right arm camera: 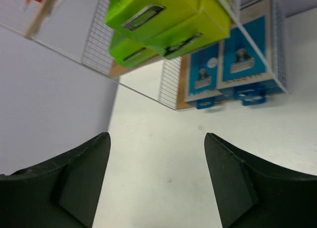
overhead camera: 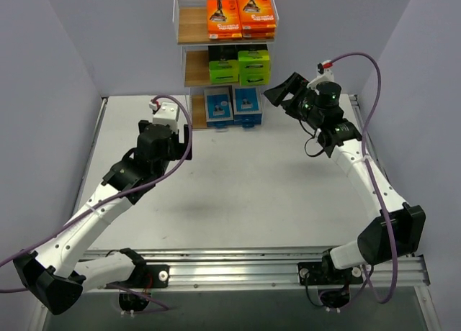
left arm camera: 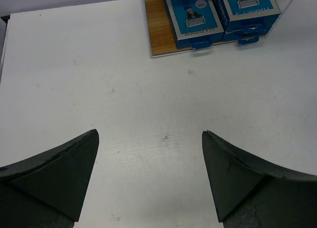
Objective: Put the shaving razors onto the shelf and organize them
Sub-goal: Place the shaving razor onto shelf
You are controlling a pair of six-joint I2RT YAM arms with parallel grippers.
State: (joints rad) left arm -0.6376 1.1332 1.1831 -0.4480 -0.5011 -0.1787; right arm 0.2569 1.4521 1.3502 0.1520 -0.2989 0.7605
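Note:
The shelf (overhead camera: pixel 190 30) stands at the back of the table, with shaving razors on all three tiers. Orange packs (overhead camera: pixel 240 16) fill the top tier, lime-green ones (overhead camera: pixel 239 65) the middle, blue-and-white ones (overhead camera: pixel 233 105) the bottom. My left gripper (overhead camera: pixel 167 115) hangs open over bare table just left of the bottom tier, and its wrist view shows the blue packs (left arm camera: pixel 193 17) ahead. My right gripper (overhead camera: pixel 284 93) is open and empty, just right of the shelf at middle-tier height. The right wrist view shows the green packs (right arm camera: pixel 163 20) and blue packs (right arm camera: pixel 233 64) close by.
Grey walls close in the white table (overhead camera: pixel 230 194) on the left, back and right. An aluminium rail (overhead camera: pixel 238 266) carrying both arm bases runs along the near edge. Purple cables loop above each arm.

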